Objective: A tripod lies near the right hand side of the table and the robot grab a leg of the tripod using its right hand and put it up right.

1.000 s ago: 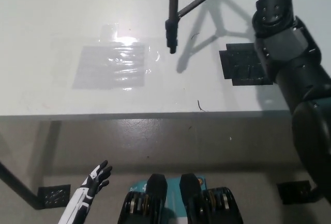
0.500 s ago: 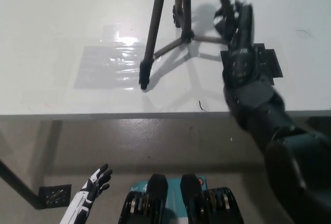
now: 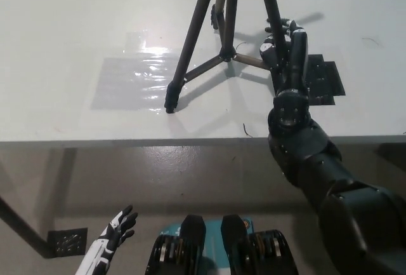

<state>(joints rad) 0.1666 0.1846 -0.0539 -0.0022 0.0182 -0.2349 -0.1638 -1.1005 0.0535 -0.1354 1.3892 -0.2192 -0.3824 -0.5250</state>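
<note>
**Tripod upright, right hand on its near leg**

You have the tripod [image 3: 219,33] standing on the white table [image 3: 76,27], toward the right side of it. Its legs are spread, and the foot of the left leg rests beside a shiny clear sheet [image 3: 136,81] that lies flat on the tabletop. The cross braces meet at the centre column low down.

Your black right hand [image 3: 284,43] reaches up from the table's front edge and is opening around the lower part of the tripod's right leg, just above a black mat [image 3: 320,78] that lies on the table under the wrist.

Your white left hand [image 3: 117,227] hangs low at the lower left, below the table edge and well apart from everything on it, fingers spread and holding nothing.
</note>
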